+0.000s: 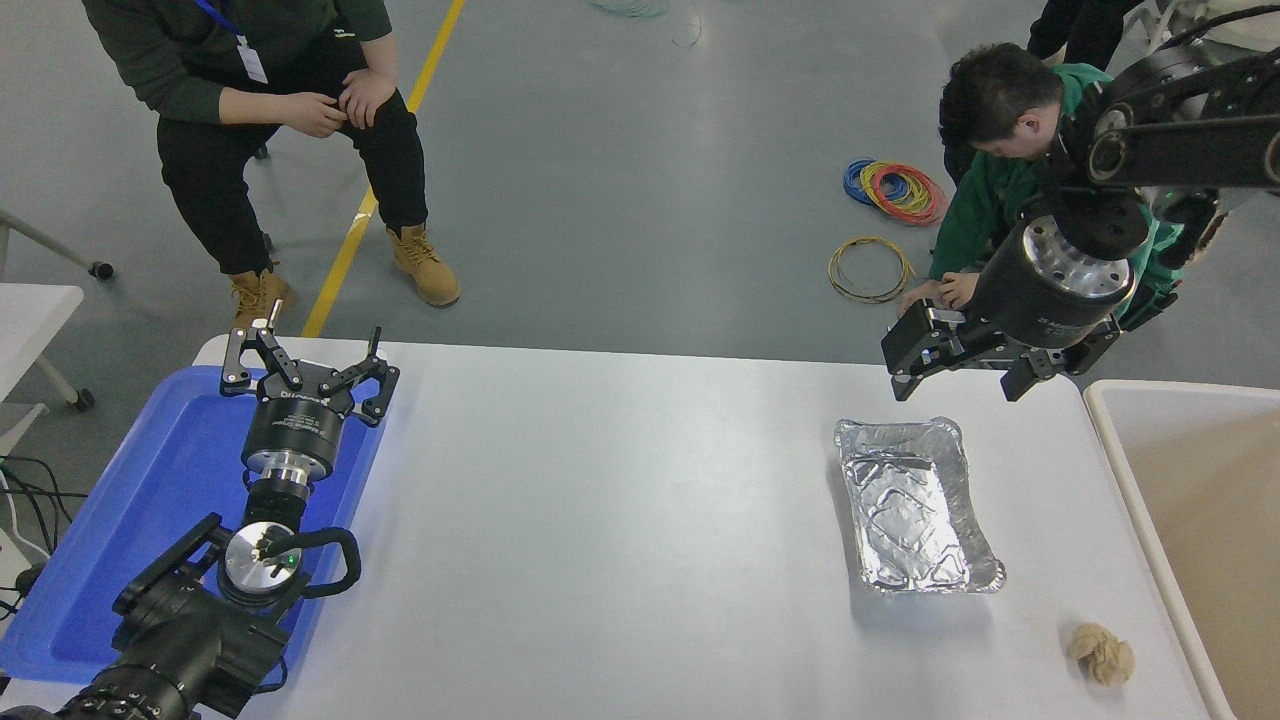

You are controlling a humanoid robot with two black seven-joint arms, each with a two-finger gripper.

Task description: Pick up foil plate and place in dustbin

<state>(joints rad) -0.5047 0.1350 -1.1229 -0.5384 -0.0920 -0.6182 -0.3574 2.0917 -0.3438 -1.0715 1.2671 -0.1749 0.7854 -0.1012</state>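
Silver, wrinkled foil plate (pixel 915 508) (rolled rim, rounded corners) lies upright.

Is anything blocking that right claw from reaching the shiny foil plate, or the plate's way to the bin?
Nothing visible. The right gripper hangs above the foil plate, and bare table separates it from the dustbin. The paper ball lies nearer, aside.

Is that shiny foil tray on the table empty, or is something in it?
Empty. The foil plate sits upright on the white table, and only its wrinkled silver bottom shows inside.
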